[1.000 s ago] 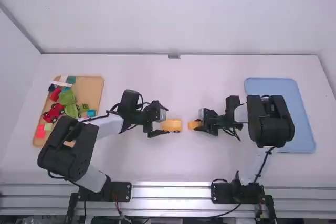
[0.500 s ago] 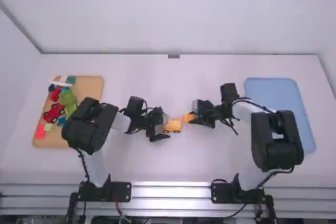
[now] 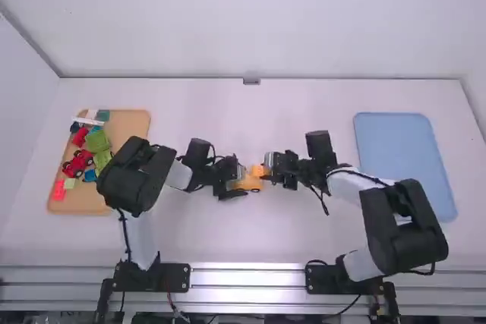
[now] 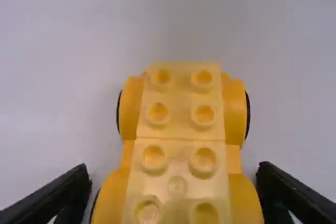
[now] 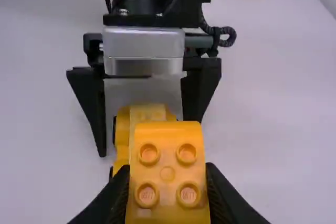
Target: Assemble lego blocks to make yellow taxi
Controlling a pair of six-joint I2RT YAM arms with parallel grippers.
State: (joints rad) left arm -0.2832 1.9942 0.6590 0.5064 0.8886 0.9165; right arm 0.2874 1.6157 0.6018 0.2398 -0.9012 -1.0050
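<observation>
Around the rear of the yellow wheeled base (image 3: pixel 249 183) stands my left gripper (image 3: pixel 237 178), near the middle of the table. Seen from the left wrist, the base (image 4: pixel 181 129) has studs on top and lies between the spread fingers of that gripper (image 4: pixel 173 195). My right gripper (image 3: pixel 272 169) holds an orange-yellow block (image 3: pixel 259 170) over the base's far end. In the right wrist view the studded block (image 5: pixel 168 174) is clamped in the right gripper (image 5: pixel 168 190) and covers part of the base (image 5: pixel 122 129); whether they touch I cannot tell.
At the left lies a tan tray (image 3: pixel 135 128) with green blocks (image 3: pixel 98 140), a red wheeled piece (image 3: pixel 77 163) and several other blocks. A light blue tray (image 3: pixel 406 158) is on the right side. The two arms face each other closely over the base.
The right gripper has carried the orange-yellow block leftward to above the base. The left gripper has lowered around the base, while its arm's elbow has swung right.
</observation>
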